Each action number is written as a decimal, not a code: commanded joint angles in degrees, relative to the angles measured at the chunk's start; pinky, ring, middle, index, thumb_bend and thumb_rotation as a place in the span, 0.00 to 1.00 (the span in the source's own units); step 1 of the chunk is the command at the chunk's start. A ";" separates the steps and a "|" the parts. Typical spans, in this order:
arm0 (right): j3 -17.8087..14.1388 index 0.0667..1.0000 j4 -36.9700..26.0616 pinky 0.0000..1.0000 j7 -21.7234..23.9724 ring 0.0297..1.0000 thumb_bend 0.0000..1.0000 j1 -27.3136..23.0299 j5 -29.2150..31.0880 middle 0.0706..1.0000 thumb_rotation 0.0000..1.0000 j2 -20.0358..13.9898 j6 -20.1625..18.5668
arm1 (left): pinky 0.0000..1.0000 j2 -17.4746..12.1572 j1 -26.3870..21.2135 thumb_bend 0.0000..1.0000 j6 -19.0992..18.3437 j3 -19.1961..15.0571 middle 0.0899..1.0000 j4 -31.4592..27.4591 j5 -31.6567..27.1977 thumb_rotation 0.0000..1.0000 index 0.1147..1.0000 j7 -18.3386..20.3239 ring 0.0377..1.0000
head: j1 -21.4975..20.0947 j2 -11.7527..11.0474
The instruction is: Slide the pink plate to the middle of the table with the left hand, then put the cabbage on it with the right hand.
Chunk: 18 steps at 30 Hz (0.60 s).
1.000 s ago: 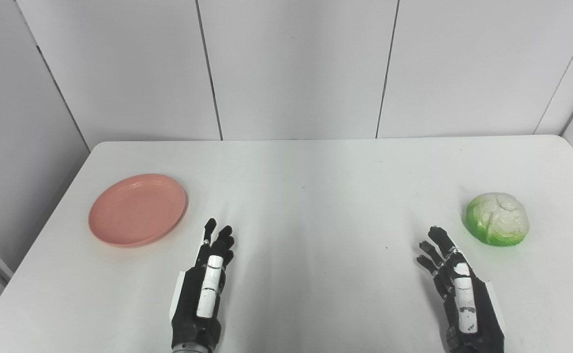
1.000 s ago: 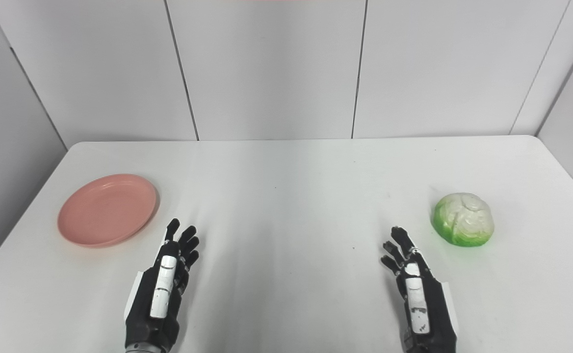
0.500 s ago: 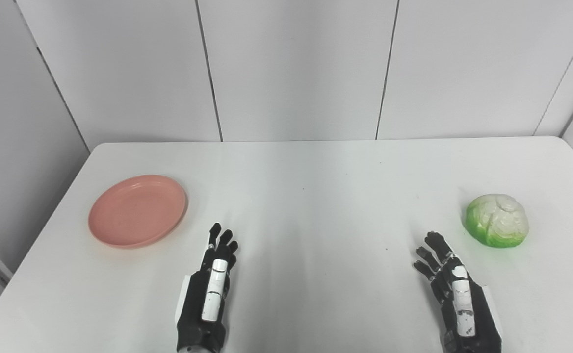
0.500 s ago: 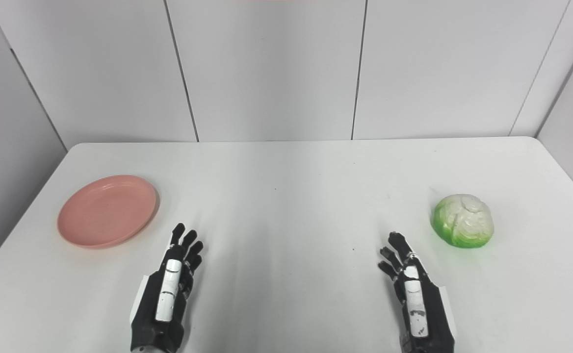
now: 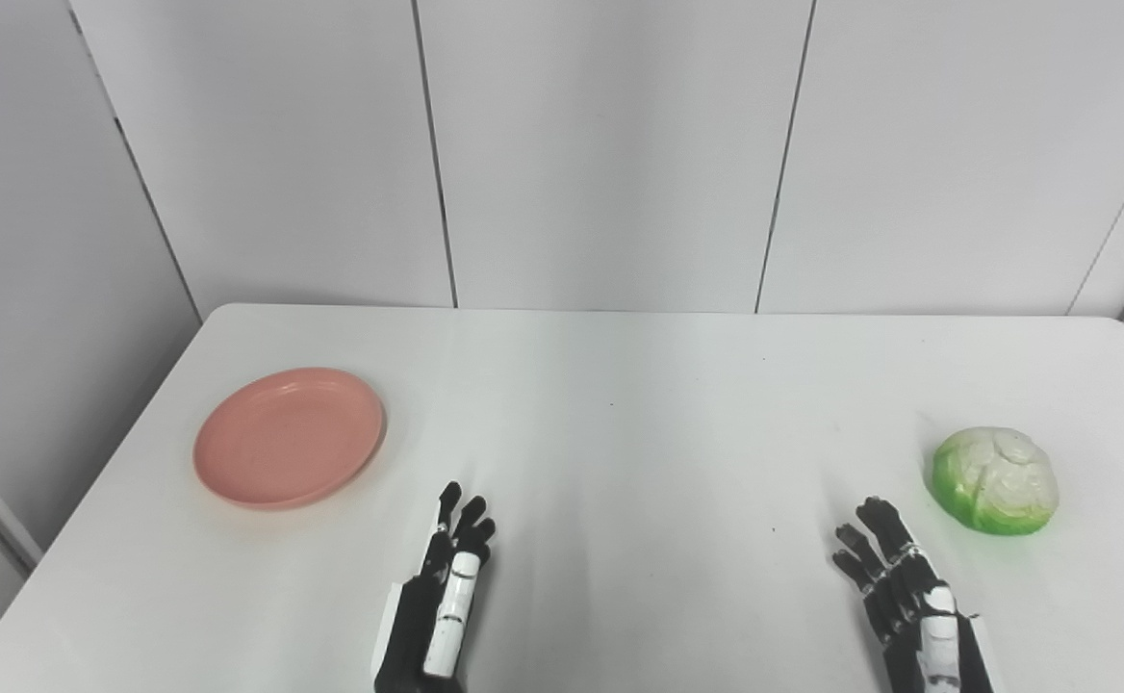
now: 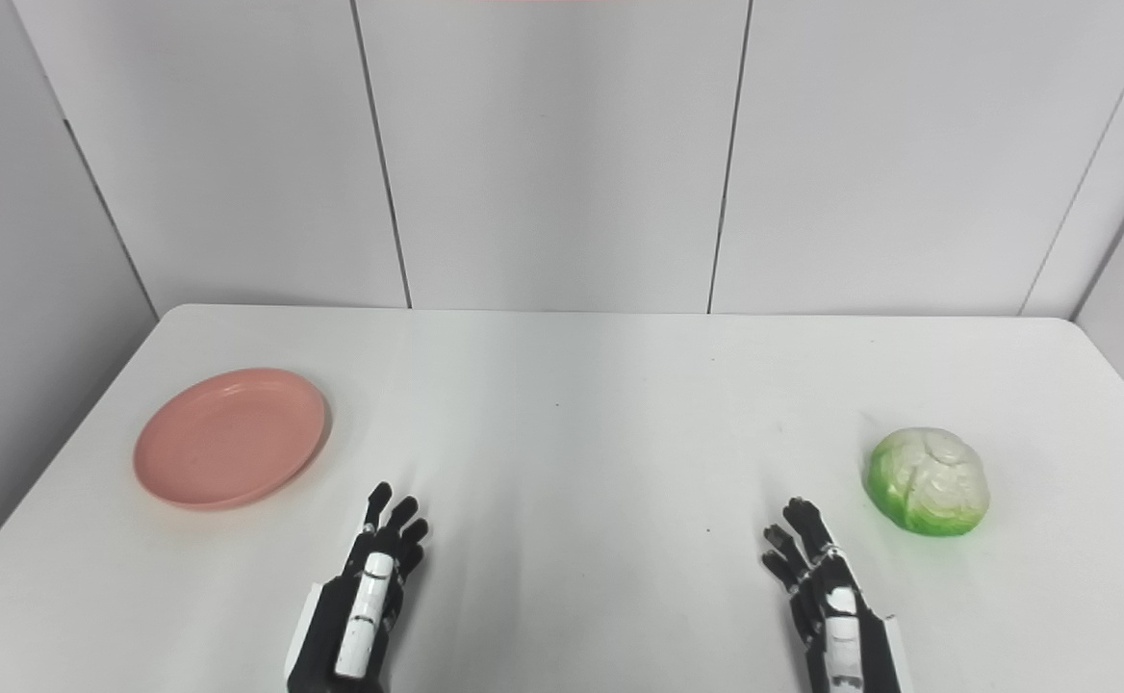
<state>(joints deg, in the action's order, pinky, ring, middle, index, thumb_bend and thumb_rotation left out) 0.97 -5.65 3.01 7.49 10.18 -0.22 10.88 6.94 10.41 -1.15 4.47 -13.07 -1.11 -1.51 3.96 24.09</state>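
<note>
The pink plate (image 5: pixel 289 436) lies flat and empty on the left side of the white table (image 5: pixel 620 414). The green and white cabbage (image 5: pixel 996 479) sits near the table's right edge. My left hand (image 5: pixel 439 606) is open over the near edge, fingers straight, to the right of and nearer than the plate, apart from it. My right hand (image 5: pixel 908 602) is open at the near right, fingers spread, to the left of and nearer than the cabbage, apart from it. Both hands hold nothing. Both also show in the right eye view: left hand (image 6: pixel 365 602), right hand (image 6: pixel 827 606).
Grey wall panels (image 5: pixel 600 144) stand behind the table's far edge. The table's left edge (image 5: pixel 90 500) runs close to the plate. Bare white tabletop lies between the plate and the cabbage.
The whole picture has shifted down, so the camera has tilted up. Both hands have drawn back toward the near edge and show less of themselves. Plate and cabbage have not moved on the table.
</note>
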 commanded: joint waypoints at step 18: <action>-1.03 0.90 5.52 0.93 0.22 0.90 0.74 3.17 -0.72 0.95 1.00 0.61 1.66 | 0.79 -2.21 3.39 0.51 10.64 0.13 0.84 4.57 6.48 0.76 0.93 -0.92 0.83 | 1.80 -3.16</action>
<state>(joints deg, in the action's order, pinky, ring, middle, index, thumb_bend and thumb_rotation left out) 0.67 -2.86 4.32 6.80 10.00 -0.18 14.07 7.06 10.11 6.02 4.63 -8.75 3.19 -1.78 5.72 20.92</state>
